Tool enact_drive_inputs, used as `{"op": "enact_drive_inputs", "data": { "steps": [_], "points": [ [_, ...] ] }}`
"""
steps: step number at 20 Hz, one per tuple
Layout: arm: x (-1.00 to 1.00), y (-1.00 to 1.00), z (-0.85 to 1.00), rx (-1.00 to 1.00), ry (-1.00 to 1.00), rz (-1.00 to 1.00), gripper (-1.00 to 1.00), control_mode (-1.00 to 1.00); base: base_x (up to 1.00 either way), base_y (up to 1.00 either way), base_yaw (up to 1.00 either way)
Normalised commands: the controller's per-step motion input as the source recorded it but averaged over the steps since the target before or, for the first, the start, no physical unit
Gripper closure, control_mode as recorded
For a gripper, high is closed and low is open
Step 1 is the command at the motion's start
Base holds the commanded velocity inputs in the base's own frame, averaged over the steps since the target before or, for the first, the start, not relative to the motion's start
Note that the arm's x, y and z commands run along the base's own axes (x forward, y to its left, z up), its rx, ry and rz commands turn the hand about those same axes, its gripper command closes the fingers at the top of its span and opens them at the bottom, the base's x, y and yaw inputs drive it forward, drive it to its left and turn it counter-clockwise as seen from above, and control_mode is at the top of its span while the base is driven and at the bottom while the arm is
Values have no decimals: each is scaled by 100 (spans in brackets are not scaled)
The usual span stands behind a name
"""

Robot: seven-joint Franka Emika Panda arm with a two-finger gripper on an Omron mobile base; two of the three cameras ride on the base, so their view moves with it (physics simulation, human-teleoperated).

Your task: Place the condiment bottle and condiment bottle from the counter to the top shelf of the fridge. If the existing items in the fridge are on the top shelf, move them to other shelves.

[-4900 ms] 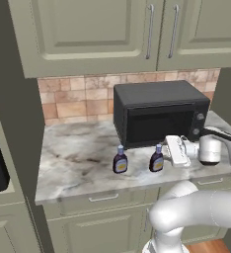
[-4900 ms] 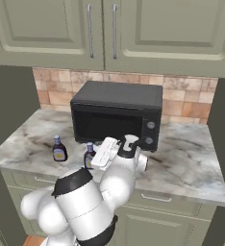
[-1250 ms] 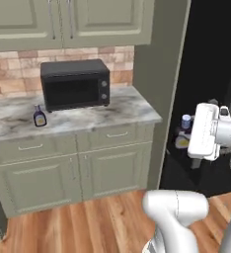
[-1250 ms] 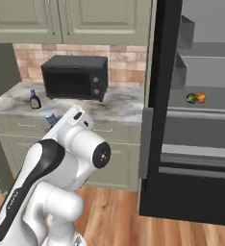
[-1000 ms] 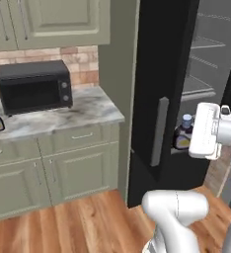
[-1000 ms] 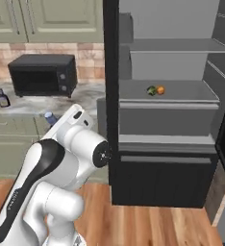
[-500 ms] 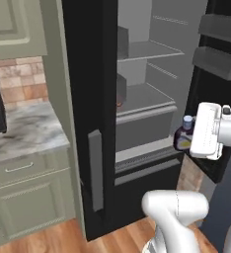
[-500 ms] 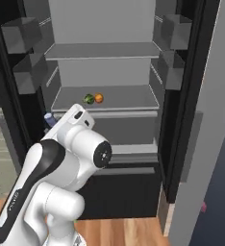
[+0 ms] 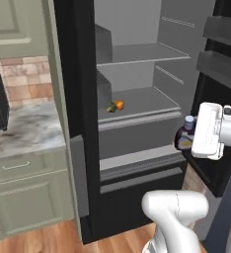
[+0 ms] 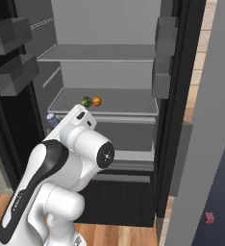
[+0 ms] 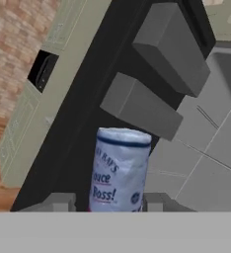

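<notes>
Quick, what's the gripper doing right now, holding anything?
Gripper: shut on the small dark-brown condiment bottle with the bluish-purple cap, its neck between the fingers.

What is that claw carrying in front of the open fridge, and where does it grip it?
The claw holds a condiment bottle. Its two tips sit on either side of the neck, high on the bottle; the bluish cap pokes out beyond the hand.

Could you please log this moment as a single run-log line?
phase: carry to fridge | gripper: shut on condiment bottle | fridge: open | top shelf: bare | broccoli, orange vegetable: lower shelf
</notes>
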Motion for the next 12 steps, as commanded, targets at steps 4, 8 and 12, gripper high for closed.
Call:
{"op": "enact_drive_inputs", "data": {
  "steps": [4, 8, 12],
  "points": [
    [0, 0, 0, 0, 0, 0, 100, 100, 18, 18, 16],
    [0, 0, 0, 0, 0, 0, 100, 100, 35, 31, 8],
    [0, 0, 0, 0, 0, 0, 100, 100, 41, 39, 3]
  ]
}}
